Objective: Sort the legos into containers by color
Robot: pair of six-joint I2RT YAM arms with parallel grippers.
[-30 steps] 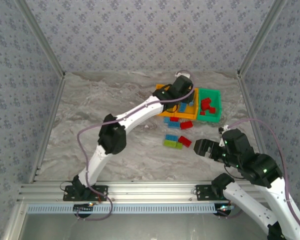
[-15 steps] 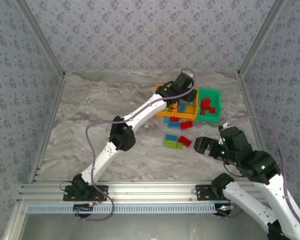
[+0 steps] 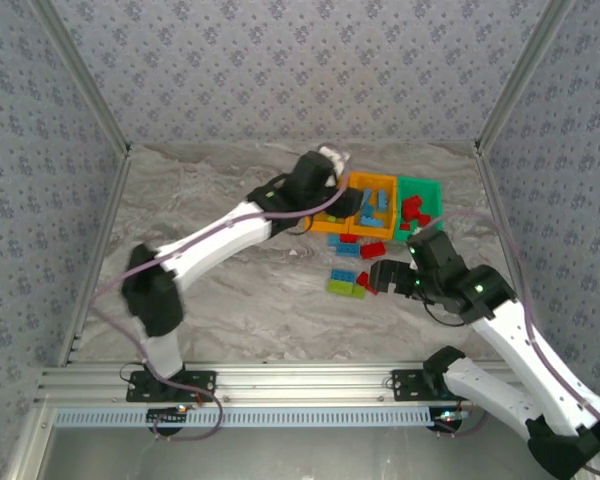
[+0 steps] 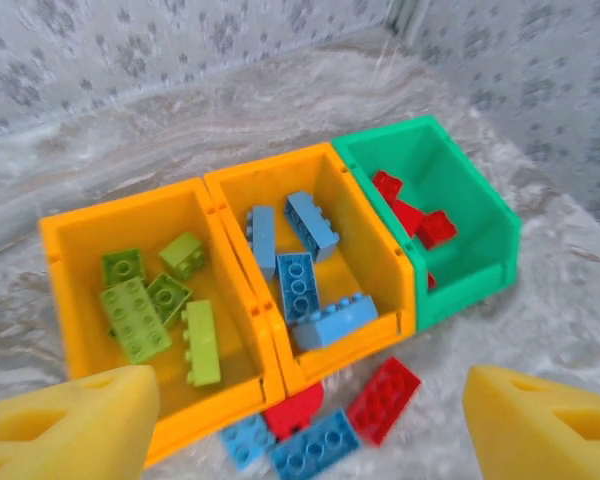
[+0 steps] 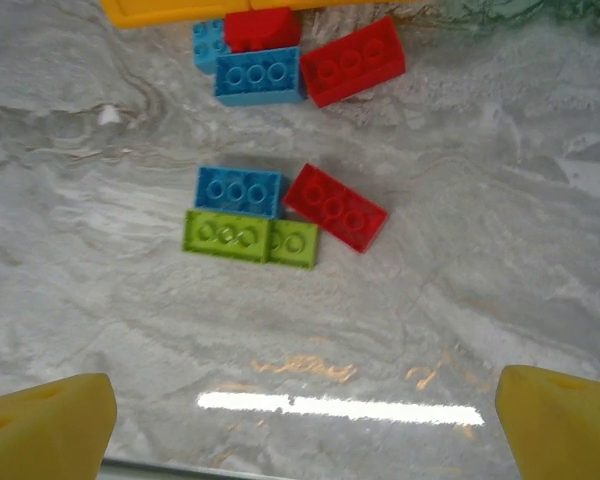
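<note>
While both jaws gape empty, loose legos (image 5: pixel 238 191) lie near the containers (image 4: pixel 470 270).

Lab test cell — aluminium frame (image 3: pixel 300 381), patterned walls (image 3: pixel 300 70)

The two orange bins (image 4: pixel 55 260) stood beside a green bin (image 4: pixel 480 215). Lime bricks (image 4: pixel 135 318) filled one orange bin, light blue bricks (image 4: pixel 298 285) the other, red bricks (image 4: pixel 425 222) the green. The table (image 5: pixel 460 270) was grey marbled, the walls (image 3: pixel 300 70) grey-blue with small floral prints, the pads (image 4: pixel 60 425) yellow, the arms (image 3: pixel 230 225) white and black.
</note>
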